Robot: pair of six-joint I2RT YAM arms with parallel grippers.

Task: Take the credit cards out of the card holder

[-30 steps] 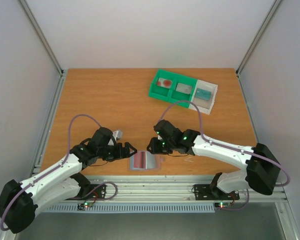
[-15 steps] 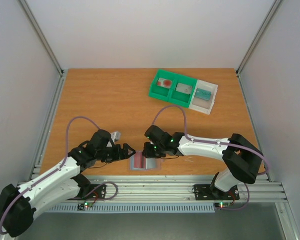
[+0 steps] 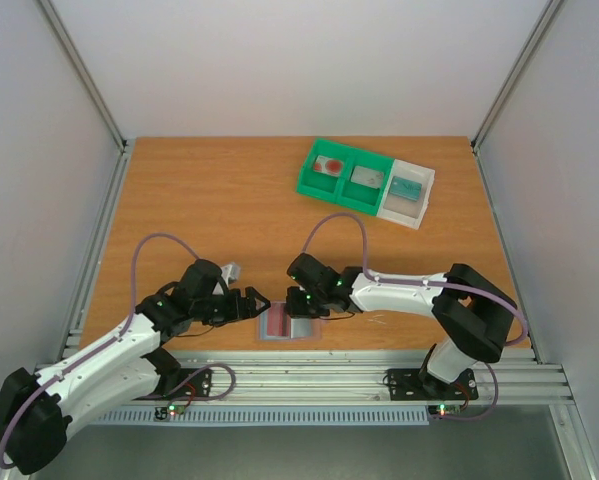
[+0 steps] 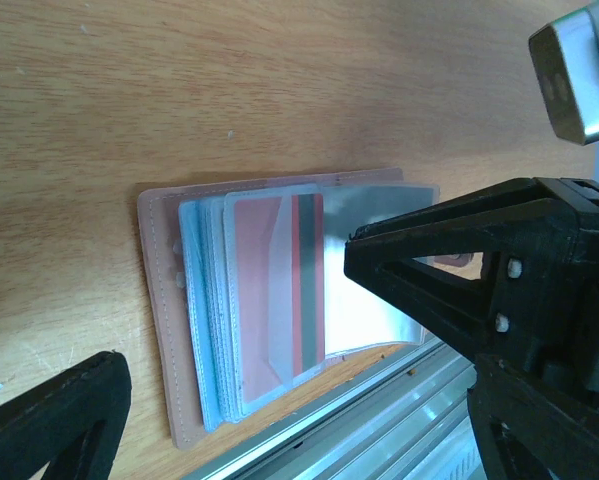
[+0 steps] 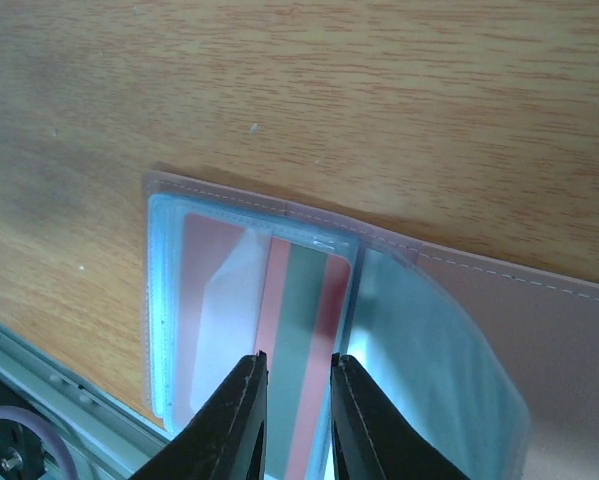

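The card holder [image 3: 289, 322] lies open at the table's near edge, with a pinkish cover [image 4: 162, 300] and a stack of clear blue-tinted sleeves. The top sleeve holds a red credit card [image 5: 297, 290] with a grey stripe [image 4: 306, 280]. My right gripper [image 5: 299, 357] hovers just over that card, its jaws a narrow gap apart astride the grey stripe, with nothing pinched between them. In the top view it [image 3: 305, 299] is at the holder's far edge. My left gripper [image 3: 262, 305] stands wide open beside the holder's left side, its fingers [image 4: 449, 255] off the sleeves.
A green and white compartment tray [image 3: 384, 160] stands at the back right. It holds a whitish card with a red blotch [image 3: 329, 166], a greyish card [image 3: 367, 177] and a teal one [image 3: 407, 187]. The metal rail [image 4: 399, 420] runs right along the holder's near side.
My right gripper has moved left over the open holder and its jaws have narrowed. The left arm has barely shifted and stays wide open.
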